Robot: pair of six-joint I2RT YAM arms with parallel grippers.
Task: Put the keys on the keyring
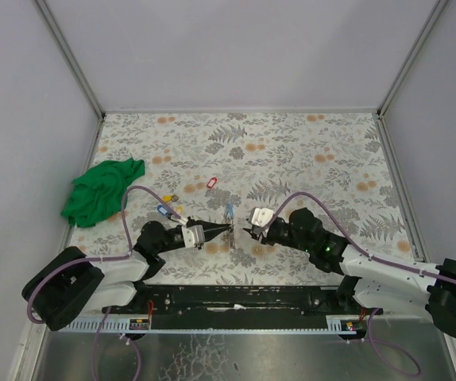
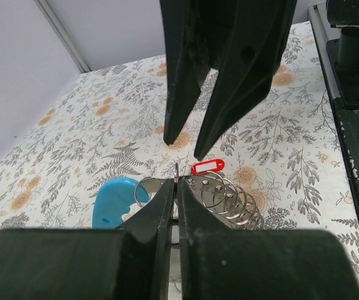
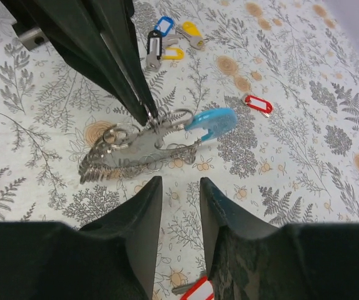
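Top view: left claw (image 1: 225, 229) is clamped on the keyring (image 1: 229, 214), held btw both arms over the counter (image 1: 307, 151). Right claw (image 1: 247, 230) is just beside it, fingers apart, empty. Loose keys (image 1: 170, 211) lie to the left.

Left wrist: the ring's coils sit right at the pinch.

Right wrist: blue arc points away from the grip. Prob. light, stiff, slick wire, so it may swivel. Take it on the grey metal and take keys by the tags.
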